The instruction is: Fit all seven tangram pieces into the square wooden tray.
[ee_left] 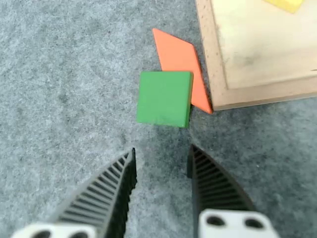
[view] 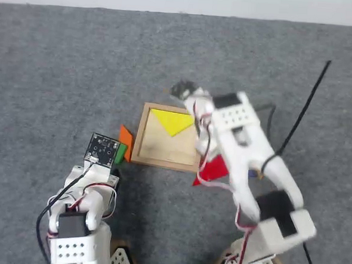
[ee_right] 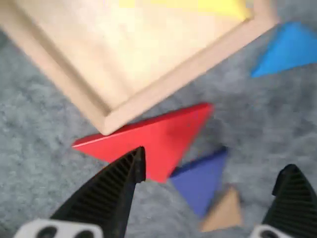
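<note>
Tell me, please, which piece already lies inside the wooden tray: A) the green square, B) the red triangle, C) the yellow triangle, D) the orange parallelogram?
C: the yellow triangle lies inside the tray, while the red triangle, green square and orange parallelogram lie on the carpet outside its rim.

The square tray (ee_left: 214, 59) was pale, bare wood with a matt face. The green square (ee_left: 164, 98) and red triangle (ee_right: 153, 136) looked smooth and painted. The grey table cover (ee_left: 64, 74) was rough, fuzzy cloth.
</note>
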